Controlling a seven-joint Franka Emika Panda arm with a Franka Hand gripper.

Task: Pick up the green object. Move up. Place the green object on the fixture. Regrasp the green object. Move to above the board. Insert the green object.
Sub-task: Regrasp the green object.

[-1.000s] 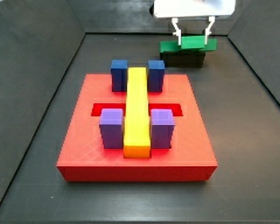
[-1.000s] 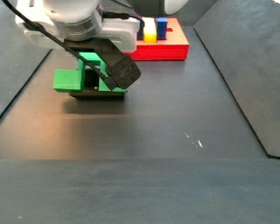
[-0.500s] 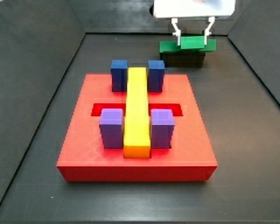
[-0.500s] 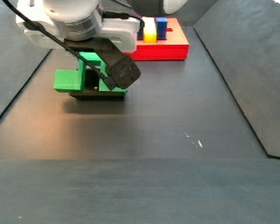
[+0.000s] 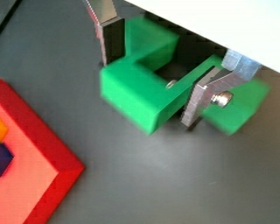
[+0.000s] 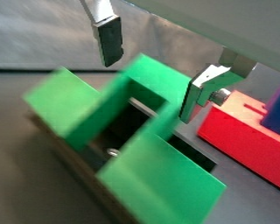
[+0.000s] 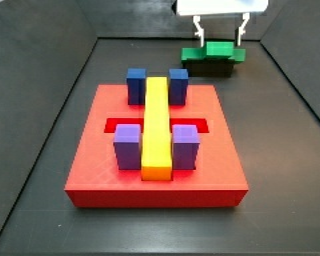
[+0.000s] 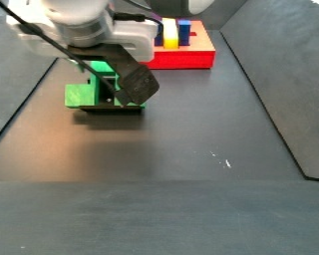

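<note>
The green object (image 7: 210, 51) rests on the black fixture (image 7: 212, 67) at the back of the floor, behind the red board (image 7: 123, 172). My gripper (image 7: 218, 40) hangs just above it, open. In both wrist views the silver fingers (image 5: 108, 35) stand on either side of the green object (image 5: 136, 87), with a gap showing beside each pad (image 6: 109, 44). In a side view the green object (image 8: 80, 96) sticks out from the fixture (image 8: 112, 108) beside the gripper (image 8: 120, 82).
The board (image 8: 189, 58) carries a long yellow bar (image 7: 156, 125), two blue blocks (image 7: 136, 78) at its far end and two purple blocks (image 7: 127, 148) near its front. Dark walls rise round the floor.
The gripper has risen a little off the green object, which stays on the fixture.
</note>
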